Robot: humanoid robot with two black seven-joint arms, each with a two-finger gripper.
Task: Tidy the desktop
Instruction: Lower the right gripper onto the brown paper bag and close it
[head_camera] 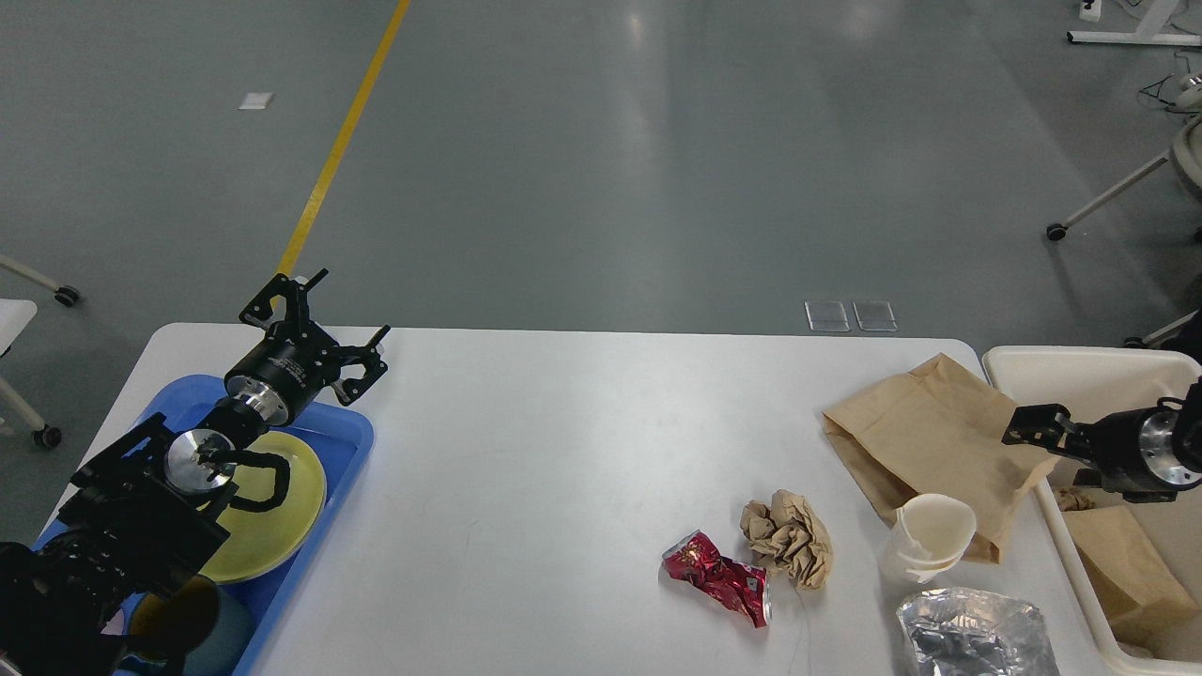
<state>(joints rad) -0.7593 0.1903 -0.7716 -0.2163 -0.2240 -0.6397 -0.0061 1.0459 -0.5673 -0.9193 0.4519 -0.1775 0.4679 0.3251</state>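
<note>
Nearest me, foil wrapper (977,634), paper cup (930,537), red wrapper (718,575) and crumpled paper ball (789,535) sit tight on the desktop (563,451), so a sloppy reach could knock the cup over. Right gripper (1024,432), over the brown bag (930,432) by the cream bin (1080,361): open, holding nothing. Left gripper (324,324), fingers spread, holds nothing above the blue tray (352,427).

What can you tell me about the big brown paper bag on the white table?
The brown paper bag lies flat on the desktop near its right edge, creased and seemingly empty. It looks like plain kraft paper, with one corner pointing away from the robot. A white paper cup overlaps its near edge. Its right side reaches the cream bin, where the right end effector hovers by it.
</note>
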